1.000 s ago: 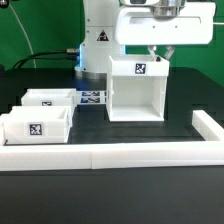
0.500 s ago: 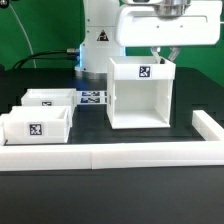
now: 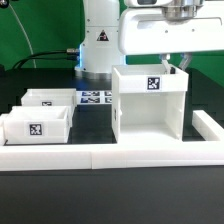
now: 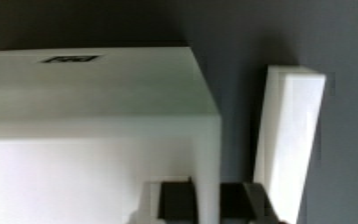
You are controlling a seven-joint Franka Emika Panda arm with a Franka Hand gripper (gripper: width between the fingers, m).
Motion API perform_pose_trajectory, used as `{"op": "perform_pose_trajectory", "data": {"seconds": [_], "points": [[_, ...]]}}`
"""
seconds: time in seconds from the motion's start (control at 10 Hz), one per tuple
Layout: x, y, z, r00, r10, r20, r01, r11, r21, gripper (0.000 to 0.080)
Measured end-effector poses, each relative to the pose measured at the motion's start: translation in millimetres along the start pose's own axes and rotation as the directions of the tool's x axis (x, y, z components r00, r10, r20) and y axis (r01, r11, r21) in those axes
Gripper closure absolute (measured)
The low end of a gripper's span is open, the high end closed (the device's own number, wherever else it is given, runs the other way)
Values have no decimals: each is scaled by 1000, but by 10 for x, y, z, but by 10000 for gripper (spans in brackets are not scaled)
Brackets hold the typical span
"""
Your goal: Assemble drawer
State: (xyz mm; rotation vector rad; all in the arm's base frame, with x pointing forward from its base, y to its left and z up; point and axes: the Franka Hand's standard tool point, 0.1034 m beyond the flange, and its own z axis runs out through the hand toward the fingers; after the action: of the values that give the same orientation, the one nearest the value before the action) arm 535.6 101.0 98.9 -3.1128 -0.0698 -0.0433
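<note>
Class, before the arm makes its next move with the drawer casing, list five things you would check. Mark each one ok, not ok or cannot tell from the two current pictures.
1. Grip: the gripper straddles a side wall of the casing, with no gap showing at either finger: ok.
2. Casing upright, open front facing the exterior camera: ok.
3. Clearance to the right rail: a dark strip of table shows between rail and casing: ok.
4. Casing base resting on the table or lifted: cannot tell.
5. Trays inside the casing: not ok. The front tray and rear tray lie apart from it, at the exterior view's left.
</note>
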Motion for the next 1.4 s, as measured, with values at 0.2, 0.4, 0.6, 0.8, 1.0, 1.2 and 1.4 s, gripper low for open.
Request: {"op": "perform_pose_trajectory", "data": {"seconds": [0.2,0.4,0.6,0.8,1.0,1.2,1.4], "points": [[194,-40,6,1000,0,-20,1,1000,7,762],[365,-54,9,999,-3,-38,4,1000,12,762],[449,-45,8,999,2,-45,-1,1000,22,762],[449,-51,8,999,3,-46,-2,1000,23,762],[453,-71,5,995,92,-45,-90,995,35,762],[458,-93,-1,984,170,-43,-168,985,46,762],[475,-114,-11,964,261,-45,-258,964,58,762]]}}
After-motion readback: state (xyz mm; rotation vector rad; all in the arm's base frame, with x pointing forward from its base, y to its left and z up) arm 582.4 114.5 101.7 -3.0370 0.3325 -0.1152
